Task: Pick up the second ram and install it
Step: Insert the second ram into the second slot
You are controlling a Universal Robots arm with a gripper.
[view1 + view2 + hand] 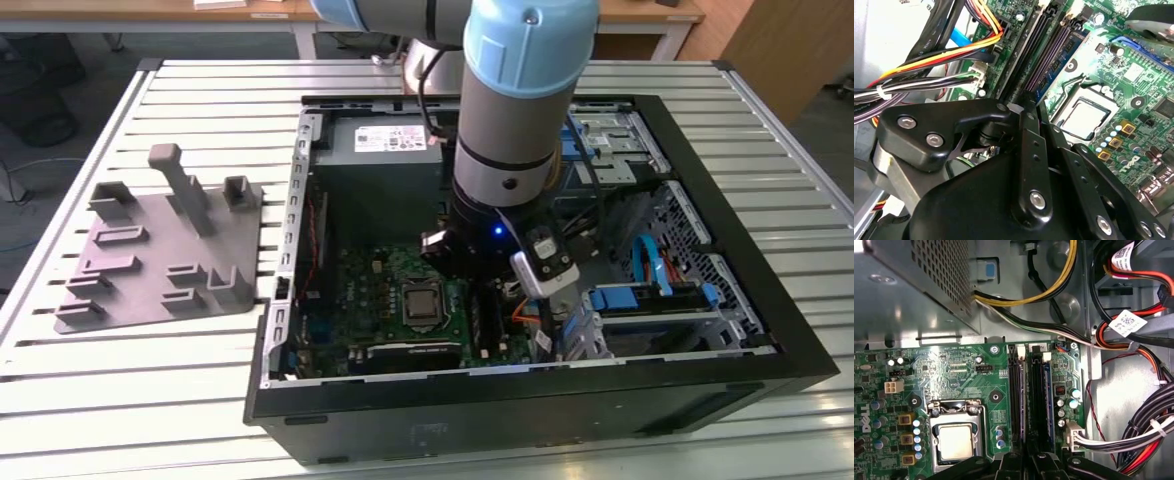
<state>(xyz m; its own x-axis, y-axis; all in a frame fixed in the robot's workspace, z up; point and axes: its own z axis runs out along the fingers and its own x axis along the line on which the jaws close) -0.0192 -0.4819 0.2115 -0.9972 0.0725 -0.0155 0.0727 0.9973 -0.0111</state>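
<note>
My gripper (503,296) is deep inside the open computer case, right over the motherboard's long black memory slots (1014,395). In both wrist views its black fingers (1013,466) sit close together. A thin strip runs out from between them along the slots. I take it for the second ram (1024,405) seen edge-on, gripped at its middle by the gripper (1027,458). In the second wrist view the same strip, the second ram (1050,64), leaves the gripper (1027,107). Whether it sits fully in its slot is hidden. A bluish board (1048,400) stands in a neighbouring slot.
The processor socket (955,440) lies beside the slots. Cable bundles (1134,435) and the white power plug (1072,432) crowd the other side. The metal power supply (914,285) overhangs the board. A grey fixture (167,255) rests on the table at the exterior view's left.
</note>
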